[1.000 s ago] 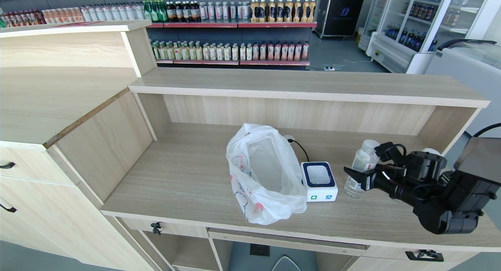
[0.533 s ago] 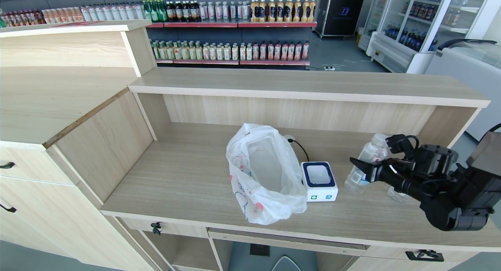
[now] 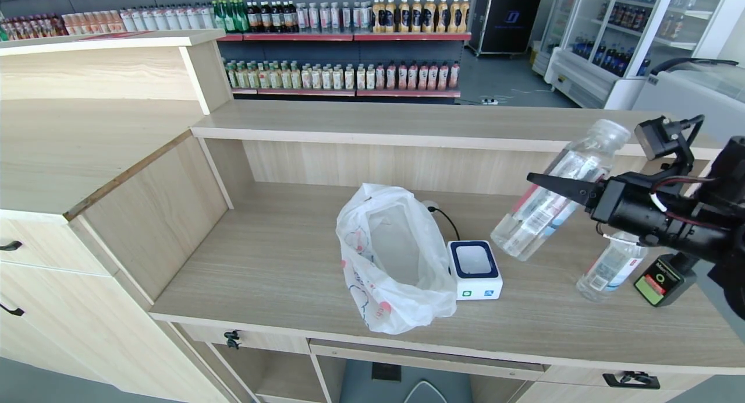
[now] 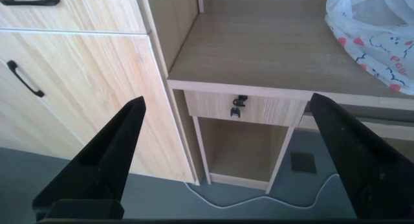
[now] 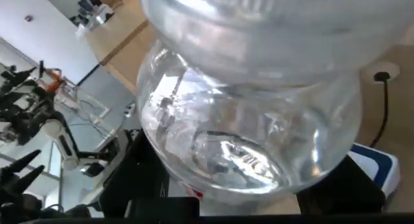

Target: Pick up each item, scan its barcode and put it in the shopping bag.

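The bag [image 3: 390,257] stands on the bench [image 3: 279,269], touching the scanner [image 3: 474,269] on its right. Farther right, a bottle [image 3: 541,216] hangs tilted in the right pincer [image 3: 550,190] above the bench; a second bottle [image 3: 608,266] sits beyond.

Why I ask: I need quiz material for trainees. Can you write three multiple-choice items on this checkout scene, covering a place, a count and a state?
1. Where is the scanner?
A) on the counter, right beside the shopping bag
B) inside the bag
C) on the top ledge

2. How many clear bottles are at the counter?
A) one
B) two
C) four

3. What state is the right gripper in?
A) open, hanging over the bag
B) open, lying on the counter
C) shut on a tilted bottle held clear of the counter

Answers:
1 A: the scanner sits on the counter at the bag's side.
2 B: there is the tilted bottle plus a standing bottle.
3 C: its fingers clamp the tilted bottle in the air.
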Robot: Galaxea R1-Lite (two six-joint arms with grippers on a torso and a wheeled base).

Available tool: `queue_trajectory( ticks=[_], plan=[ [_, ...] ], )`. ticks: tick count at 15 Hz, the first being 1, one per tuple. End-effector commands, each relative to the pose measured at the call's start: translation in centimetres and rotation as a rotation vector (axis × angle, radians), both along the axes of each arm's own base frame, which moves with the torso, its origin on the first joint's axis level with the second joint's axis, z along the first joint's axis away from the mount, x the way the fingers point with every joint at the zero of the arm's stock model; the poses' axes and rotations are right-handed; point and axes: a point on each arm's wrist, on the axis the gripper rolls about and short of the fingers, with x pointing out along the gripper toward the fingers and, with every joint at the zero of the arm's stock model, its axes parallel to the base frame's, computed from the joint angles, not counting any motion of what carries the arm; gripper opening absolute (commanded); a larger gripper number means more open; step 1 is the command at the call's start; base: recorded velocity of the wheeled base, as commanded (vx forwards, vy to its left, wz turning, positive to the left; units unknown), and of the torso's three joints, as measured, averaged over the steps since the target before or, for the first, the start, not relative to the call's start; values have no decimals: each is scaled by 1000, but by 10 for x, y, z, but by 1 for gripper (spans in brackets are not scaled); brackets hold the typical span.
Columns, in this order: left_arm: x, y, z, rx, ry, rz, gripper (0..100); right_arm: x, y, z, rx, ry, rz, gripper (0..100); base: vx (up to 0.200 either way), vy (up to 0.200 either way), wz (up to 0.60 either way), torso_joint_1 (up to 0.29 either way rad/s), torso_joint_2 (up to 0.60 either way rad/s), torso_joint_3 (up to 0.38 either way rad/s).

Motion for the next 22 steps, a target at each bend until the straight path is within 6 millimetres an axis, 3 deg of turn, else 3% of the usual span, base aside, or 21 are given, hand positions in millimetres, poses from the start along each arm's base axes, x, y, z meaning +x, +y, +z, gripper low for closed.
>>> queue_trajectory(
  ticks=[1,4,5,10,16,22],
  plan=[
    [0,0,0,0,0,0,100,-68,22,66,104,-101,257,0,0,0,0,0,0,0],
    [0,0,0,0,0,0,100,-82,35,74,139,-81,354,0,0,0,0,0,0,0],
    [0,0,0,0,0,1,100,-96,48,79,178,-42,449,0,0,0,0,0,0,0],
    [0,0,0,0,0,1,100,-109,70,81,189,-6,596,0,0,0,0,0,0,0],
    [0,0,0,0,0,1,100,-94,72,77,172,14,596,0,0,0,0,0,0,0],
    [0,0,0,0,0,1,100,-96,69,78,173,13,584,0,0,0,0,0,0,0]
  ],
)
